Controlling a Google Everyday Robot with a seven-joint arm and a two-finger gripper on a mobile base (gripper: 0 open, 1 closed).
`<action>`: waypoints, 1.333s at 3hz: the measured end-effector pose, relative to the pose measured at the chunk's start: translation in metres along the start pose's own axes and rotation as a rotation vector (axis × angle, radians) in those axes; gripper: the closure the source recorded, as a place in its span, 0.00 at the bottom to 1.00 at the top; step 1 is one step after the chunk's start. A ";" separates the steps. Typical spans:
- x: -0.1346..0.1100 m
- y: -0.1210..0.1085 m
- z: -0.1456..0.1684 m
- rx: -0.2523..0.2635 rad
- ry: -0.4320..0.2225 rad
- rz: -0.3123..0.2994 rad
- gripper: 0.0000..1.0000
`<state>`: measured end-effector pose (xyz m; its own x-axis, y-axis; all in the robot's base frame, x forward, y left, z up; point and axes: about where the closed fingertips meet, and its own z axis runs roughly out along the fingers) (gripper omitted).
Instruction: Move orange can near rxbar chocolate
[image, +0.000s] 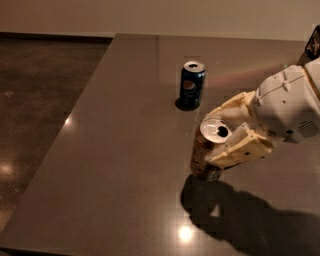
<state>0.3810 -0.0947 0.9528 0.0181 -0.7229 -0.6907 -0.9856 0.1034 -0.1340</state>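
One grey table (125, 150) fills most of the view. From its 3 o'clock side, the white arm (290, 105) extends the cream gripper (209, 141). Its fingers (240, 147) are clamped on the orange can (201, 154), which is tilted near table centre. The blue Pepsi can (192, 85) stands upright at about 11 o'clock from the orange can, apart.

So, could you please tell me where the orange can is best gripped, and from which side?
Around its upper wall, coming from the picture's right, as the end effector, in front of the Pepsi can, grips the orange can now. The round, straight sides suit two opposed fingers; the flat silver top offers no hold.
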 end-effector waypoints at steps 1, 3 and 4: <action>0.020 -0.006 -0.015 0.028 -0.003 0.010 1.00; 0.058 -0.008 -0.029 0.060 -0.011 0.021 1.00; 0.072 -0.011 -0.029 0.066 0.004 0.034 0.84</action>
<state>0.3885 -0.1678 0.9250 -0.0158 -0.7207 -0.6931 -0.9724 0.1723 -0.1570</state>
